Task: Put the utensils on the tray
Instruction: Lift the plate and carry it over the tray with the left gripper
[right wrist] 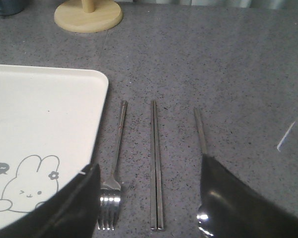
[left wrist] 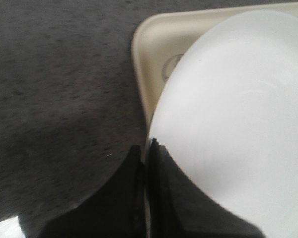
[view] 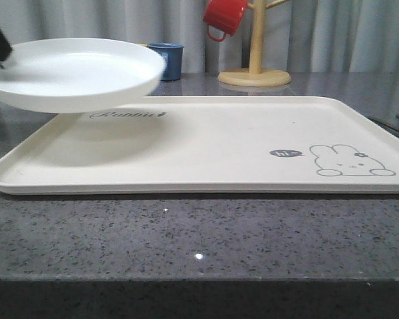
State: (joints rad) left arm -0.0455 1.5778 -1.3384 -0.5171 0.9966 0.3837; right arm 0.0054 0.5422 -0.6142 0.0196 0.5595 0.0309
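Note:
The cream tray with the grey rabbit drawing lies flat on the dark stone counter, nothing resting on it. My left gripper is shut on the rim of a round white plate, holding it in the air above the tray's far left corner. Beside the tray's right edge, three utensils lie parallel on the counter: a fork, a pair of chopsticks and a spoon. My right gripper hovers open over them, one finger hiding most of the spoon's bowl.
A wooden mug tree with a red cup stands behind the tray, with a blue cup to its left. The speckled counter runs in front of the tray to its near edge.

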